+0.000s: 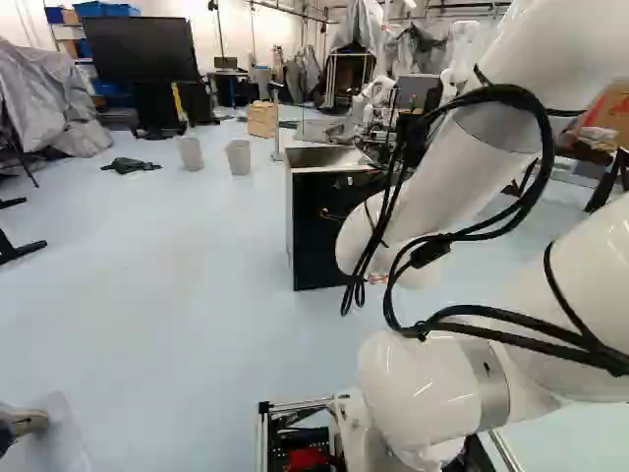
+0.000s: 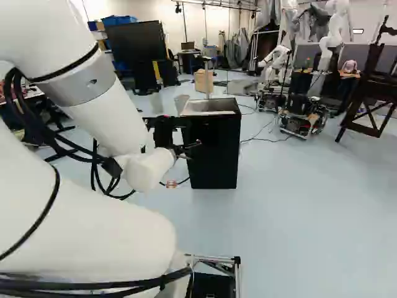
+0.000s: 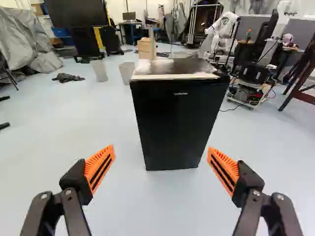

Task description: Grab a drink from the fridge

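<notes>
Across the pale, glossy floor [image 1: 177, 295] in the left base view, saw the black fridge [image 1: 316, 236] upright beyond the white arm [image 1: 501, 128], partly hidden by it, with two grey bins [image 1: 238, 157] farther back.

In the right base view, found the fridge ahead of the arm, with another robot [image 2: 273, 59] well behind. Saw no drink anywhere; guessed at one inside.

In the wrist view, saw the gripper [image 3: 161, 153] spread wide, orange pads [image 3: 100, 164] well apart and holding nothing. Made out the fridge straight ahead, apparently shut, with no handle showing on the door [image 3: 177, 128]. Could not tell the hinge side. Expected a stiff first tug against the seal, then an easy swing; favoured hooking the door's free edge over pinching the flat, slippery-looking face. Judged a pull too hard likely to drag or rock the fridge. Expected a full drink to be fairly weighty, cold and slick; favoured a level hold round the middle, gently, for fear of denting a thin can.
</notes>
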